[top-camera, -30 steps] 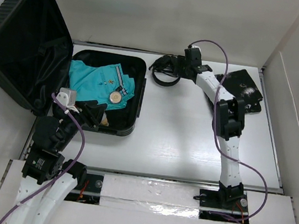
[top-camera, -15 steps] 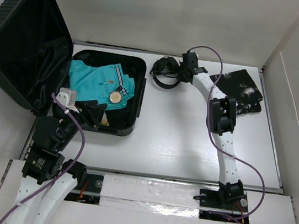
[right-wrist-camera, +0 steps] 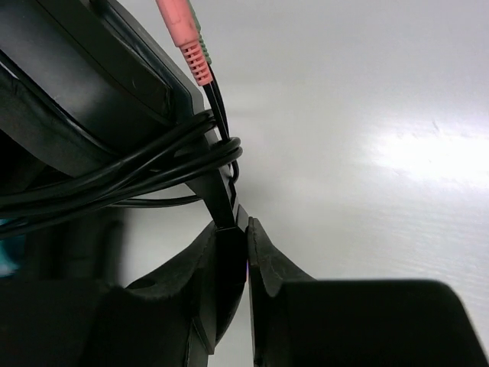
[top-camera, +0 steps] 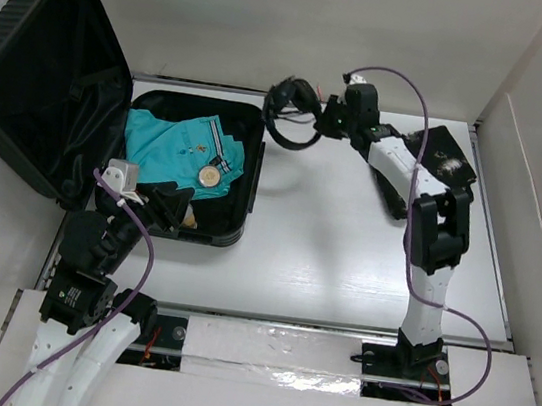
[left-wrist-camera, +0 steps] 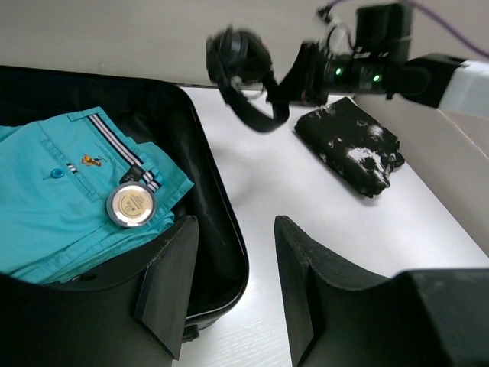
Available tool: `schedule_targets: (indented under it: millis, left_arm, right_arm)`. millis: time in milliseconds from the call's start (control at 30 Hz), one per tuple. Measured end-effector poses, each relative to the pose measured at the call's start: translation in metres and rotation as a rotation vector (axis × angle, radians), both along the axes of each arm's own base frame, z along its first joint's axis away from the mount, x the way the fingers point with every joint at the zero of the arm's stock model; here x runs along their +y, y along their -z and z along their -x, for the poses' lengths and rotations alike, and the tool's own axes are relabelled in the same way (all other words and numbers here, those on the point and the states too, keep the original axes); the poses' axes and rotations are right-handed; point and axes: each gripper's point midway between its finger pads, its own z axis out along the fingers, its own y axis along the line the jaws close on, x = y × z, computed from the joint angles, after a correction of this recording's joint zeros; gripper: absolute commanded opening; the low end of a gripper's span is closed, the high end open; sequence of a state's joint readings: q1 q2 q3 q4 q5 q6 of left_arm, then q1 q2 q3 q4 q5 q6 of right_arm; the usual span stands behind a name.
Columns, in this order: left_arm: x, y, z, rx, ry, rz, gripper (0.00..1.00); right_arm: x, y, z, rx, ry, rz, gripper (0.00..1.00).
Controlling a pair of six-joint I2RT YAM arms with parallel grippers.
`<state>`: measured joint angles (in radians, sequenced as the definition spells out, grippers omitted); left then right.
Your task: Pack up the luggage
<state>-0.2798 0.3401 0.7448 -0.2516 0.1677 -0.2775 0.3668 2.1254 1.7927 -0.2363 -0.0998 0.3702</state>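
The black ribbed luggage (top-camera: 37,69) lies open at the far left, lid up. Its tray (top-camera: 252,120) holds a folded teal shirt (top-camera: 173,144) with a small round tin (top-camera: 210,175) on it; both also show in the left wrist view, shirt (left-wrist-camera: 53,191) and tin (left-wrist-camera: 131,204). My right gripper (top-camera: 323,121) is shut on a black headset (top-camera: 285,116) with wound cable and pink plug (right-wrist-camera: 187,42), held above the table just right of the tray's far corner. My left gripper (left-wrist-camera: 229,283) is open and empty over the tray's near side.
A black cloth with white marks (top-camera: 438,166) lies at the far right of the table, also in the left wrist view (left-wrist-camera: 351,145). White walls close in the table on three sides. A foil-taped rail (top-camera: 271,349) runs along the near edge.
My right gripper has lifted the headset off the table and carried it left toward the luggage. The left arm has not moved.
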Motion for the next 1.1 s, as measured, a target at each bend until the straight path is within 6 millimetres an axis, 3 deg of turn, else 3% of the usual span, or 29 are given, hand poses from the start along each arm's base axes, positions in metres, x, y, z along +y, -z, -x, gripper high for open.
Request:
schedule_targets:
  millis: [100,167,267,333,367,400,433,500,600,667,733,767,800,900,967,1033,1067,1100]
  left_arm:
    - [0.000,0.000,0.000,0.000,0.000,0.000,0.42]
    - [0.000,0.000,0.000,0.000,0.000,0.000,0.42]
    - [0.001,0.000,-0.001,0.000,-0.006,0.000,0.42]
    - [0.002,0.000,-0.001,0.000,-0.008,0.000,0.42]
    - [0.002,0.000,-0.001,0.001,-0.008,0.000,0.42]
    - [0.002,0.000,-0.001,0.002,-0.009,-0.001,0.42]
    - [0.002,0.001,-0.001,0.003,-0.009,-0.001,0.42]
    - [0.002,0.001,-0.002,0.005,-0.011,-0.001,0.42]
    - [0.002,0.001,-0.002,0.005,-0.012,-0.001,0.42]
    - [0.002,0.001,-0.002,0.005,-0.012,-0.001,0.42]
    - [0.002,0.001,-0.002,0.005,-0.011,-0.002,0.42]
    - [0.002,0.001,-0.002,0.005,-0.011,-0.002,0.42]
    - [0.002,0.001,-0.002,0.005,-0.011,-0.001,0.42]
    - [0.002,0.001,-0.002,0.005,-0.011,-0.001,0.42]
    - [0.002,0.001,-0.002,0.005,-0.011,-0.001,0.42]
    - [0.002,0.001,-0.002,0.005,-0.008,-0.001,0.42]
    - [0.001,0.001,-0.002,0.005,-0.006,-0.001,0.42]
    - [0.001,0.001,-0.002,0.005,-0.005,-0.001,0.42]
  right_arm:
    - [0.039,-0.070,0.009,-0.142,-0.085,-0.064,0.00]
    - [0.075,-0.110,0.021,-0.220,-0.163,-0.107,0.00]
    - [0.138,-0.149,0.045,-0.299,-0.285,-0.164,0.00]
    - [0.175,-0.157,0.060,-0.314,-0.352,-0.190,0.20]
    - [0.200,-0.163,0.066,-0.335,-0.391,-0.212,0.36]
    - [0.220,-0.162,0.072,-0.334,-0.420,-0.233,0.63]
    - [0.239,-0.159,0.078,-0.329,-0.450,-0.250,0.71]
    - [0.266,-0.147,0.087,-0.319,-0.502,-0.270,0.77]
    - [0.268,-0.113,0.093,-0.242,-0.516,-0.245,0.74]
    - [0.247,-0.092,0.089,-0.190,-0.484,-0.213,0.71]
    - [0.207,-0.074,0.081,-0.147,-0.418,-0.178,0.56]
    - [0.182,-0.070,0.076,-0.134,-0.374,-0.160,0.47]
    - [0.152,-0.066,0.069,-0.128,-0.320,-0.146,0.27]
    - [0.046,-0.069,0.045,-0.151,-0.102,-0.105,0.09]
    - [-0.025,-0.073,0.032,-0.189,0.071,-0.060,0.10]
    - [-0.093,-0.070,0.028,-0.203,0.241,0.002,0.36]
    - [-0.120,-0.066,0.028,-0.201,0.313,0.039,0.49]
    - [-0.135,-0.061,0.030,-0.196,0.350,0.065,0.67]
